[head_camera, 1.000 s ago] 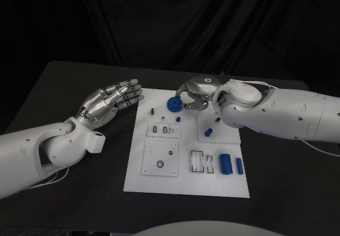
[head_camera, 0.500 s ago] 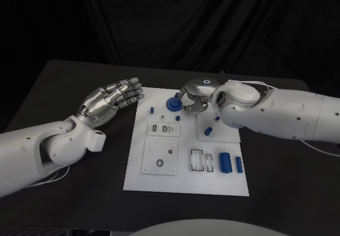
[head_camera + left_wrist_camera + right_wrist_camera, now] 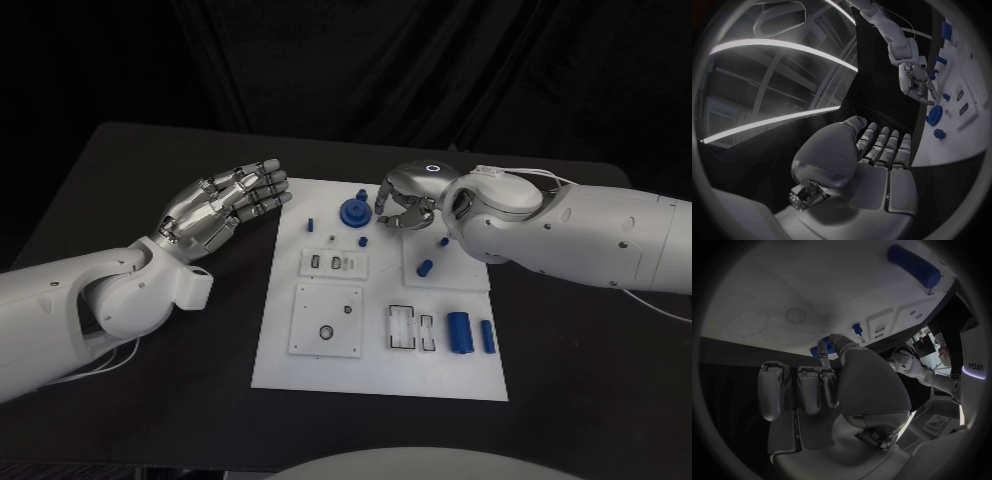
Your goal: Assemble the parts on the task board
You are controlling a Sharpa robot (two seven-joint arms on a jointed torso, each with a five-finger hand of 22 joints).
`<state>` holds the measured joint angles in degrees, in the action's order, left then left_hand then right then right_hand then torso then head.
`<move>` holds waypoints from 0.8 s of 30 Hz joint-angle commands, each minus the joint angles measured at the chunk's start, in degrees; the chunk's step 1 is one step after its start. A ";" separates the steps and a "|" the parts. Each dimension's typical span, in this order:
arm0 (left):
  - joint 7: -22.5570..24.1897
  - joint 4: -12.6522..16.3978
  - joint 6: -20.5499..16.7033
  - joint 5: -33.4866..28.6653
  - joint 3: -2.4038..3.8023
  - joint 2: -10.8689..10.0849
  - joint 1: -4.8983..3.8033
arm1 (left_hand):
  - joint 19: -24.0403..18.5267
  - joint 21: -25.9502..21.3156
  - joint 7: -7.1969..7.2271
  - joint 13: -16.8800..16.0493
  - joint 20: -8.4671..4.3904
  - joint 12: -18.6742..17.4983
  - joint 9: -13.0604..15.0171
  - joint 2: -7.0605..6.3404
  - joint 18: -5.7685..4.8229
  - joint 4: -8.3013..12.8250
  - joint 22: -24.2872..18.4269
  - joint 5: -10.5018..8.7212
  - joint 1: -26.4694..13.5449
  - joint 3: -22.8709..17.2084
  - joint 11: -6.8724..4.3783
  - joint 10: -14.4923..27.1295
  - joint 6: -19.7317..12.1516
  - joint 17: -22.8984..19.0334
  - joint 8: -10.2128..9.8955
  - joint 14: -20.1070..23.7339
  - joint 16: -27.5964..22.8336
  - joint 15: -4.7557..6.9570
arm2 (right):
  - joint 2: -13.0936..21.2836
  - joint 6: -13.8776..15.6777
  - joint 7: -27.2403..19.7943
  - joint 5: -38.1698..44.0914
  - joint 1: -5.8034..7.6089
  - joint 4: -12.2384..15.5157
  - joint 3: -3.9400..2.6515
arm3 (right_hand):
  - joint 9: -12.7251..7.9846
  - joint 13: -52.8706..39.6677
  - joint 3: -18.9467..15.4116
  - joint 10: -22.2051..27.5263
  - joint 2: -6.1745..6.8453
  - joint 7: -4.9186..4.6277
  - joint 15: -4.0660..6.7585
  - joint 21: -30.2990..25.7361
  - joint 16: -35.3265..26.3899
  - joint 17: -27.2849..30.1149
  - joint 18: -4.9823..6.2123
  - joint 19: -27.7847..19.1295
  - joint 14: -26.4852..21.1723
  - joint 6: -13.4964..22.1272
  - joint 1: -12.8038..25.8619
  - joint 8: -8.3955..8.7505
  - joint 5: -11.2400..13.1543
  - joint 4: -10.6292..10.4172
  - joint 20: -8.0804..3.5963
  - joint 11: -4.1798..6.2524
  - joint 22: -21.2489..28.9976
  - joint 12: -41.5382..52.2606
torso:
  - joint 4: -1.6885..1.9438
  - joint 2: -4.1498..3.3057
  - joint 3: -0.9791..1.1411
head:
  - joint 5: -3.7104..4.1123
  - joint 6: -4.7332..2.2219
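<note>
I see the black table (image 3: 159, 170) with the white task board (image 3: 382, 375) lying flat in its middle. My left hand (image 3: 219, 208) hovers over the table just beside the board's far left corner, with fingers stretched and a little apart, and it holds nothing. My right hand (image 3: 410, 198) is over the far edge of the board with fingers curled downward; I cannot tell if it pinches something. Just beside its fingertips, the round blue gear (image 3: 353, 213) sits on the board. Near the board's right side lie a thick blue cylinder (image 3: 459, 333) and a thinner blue pin (image 3: 488, 337), side by side. A small blue peg (image 3: 424, 267) is near the middle.
</note>
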<state>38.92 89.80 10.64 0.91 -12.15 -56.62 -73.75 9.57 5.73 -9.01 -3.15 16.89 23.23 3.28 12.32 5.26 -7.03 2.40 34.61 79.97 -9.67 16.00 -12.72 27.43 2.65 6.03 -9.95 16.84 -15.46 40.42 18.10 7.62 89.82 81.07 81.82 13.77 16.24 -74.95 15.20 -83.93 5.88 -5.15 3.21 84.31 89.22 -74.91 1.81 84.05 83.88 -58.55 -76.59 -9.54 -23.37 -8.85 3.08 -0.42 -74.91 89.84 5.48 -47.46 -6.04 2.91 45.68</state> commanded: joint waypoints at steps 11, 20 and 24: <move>5.32 0.47 0.45 -0.06 0.04 -0.35 0.09 | 0.10 0.26 -0.82 -0.09 -0.11 0.41 0.07 -0.21 -0.48 0.02 -0.08 0.14 -0.67 -0.81 0.45 -0.20 0.17 0.11 0.20 -0.15 0.41 -0.40 | 12.08 6.91 0.70 -1.58 2.97 7.48 0.03 | -1.38 -15.05 -1.30 -6.07 0.14 -0.92 -0.12 -0.88 -1.08 -12.43 0.32 1.43 5.44 4.44 2.33 3.52 6.08 -1.60 0.15 -0.28 -10.30 0.16 | -0.14 0.05 0.04 | 0.03 0.14; 5.20 0.32 0.38 -0.06 0.04 0.07 0.10 | 0.14 0.29 -0.83 -0.11 -0.11 0.52 0.09 -0.29 -0.49 0.02 -0.07 0.15 -0.74 -0.98 0.46 -0.28 0.31 0.12 0.25 -0.21 0.50 -0.41 | 22.35 8.88 1.62 -2.03 3.84 13.99 0.36 | -3.39 -15.05 -2.06 -6.07 0.68 -0.26 0.41 -0.57 -1.06 -12.46 0.21 1.85 5.49 6.99 1.55 5.84 8.80 -2.48 -0.23 0.45 -10.65 0.16 | 0.09 0.05 -0.01 | 1.67 0.50; 5.12 0.38 0.50 -0.06 0.04 0.28 0.10 | 0.14 0.29 -0.83 -0.11 -0.11 0.52 0.09 -0.29 -0.49 0.02 -0.07 0.15 -0.74 -0.98 0.46 -0.28 0.31 0.12 0.25 -0.21 0.50 -0.41 | 25.71 9.72 1.50 -2.07 2.63 15.22 0.49 | -4.12 -15.05 -2.51 -6.07 0.87 0.06 0.68 -0.62 -1.21 -12.25 0.22 1.88 5.45 7.97 1.27 5.94 9.91 -2.95 -0.49 0.74 -10.67 0.16 | 0.21 0.04 -0.06 | 2.22 0.29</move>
<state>38.93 90.07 10.60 0.91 -12.15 -56.40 -73.73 9.57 5.73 -9.01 -3.20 16.89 23.46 3.28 12.01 5.26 -6.87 2.40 34.61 79.66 -10.31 16.20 -12.92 27.43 2.71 6.03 -10.16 17.07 -15.68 65.48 25.12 8.00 88.02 84.23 96.58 14.19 12.18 -74.93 12.66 -83.94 6.43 -5.04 3.43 83.64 88.30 -74.91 1.80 84.05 84.09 -50.86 -75.33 -3.93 -13.66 -11.54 3.08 0.01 -74.91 89.84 5.56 -47.43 -6.04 4.87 46.09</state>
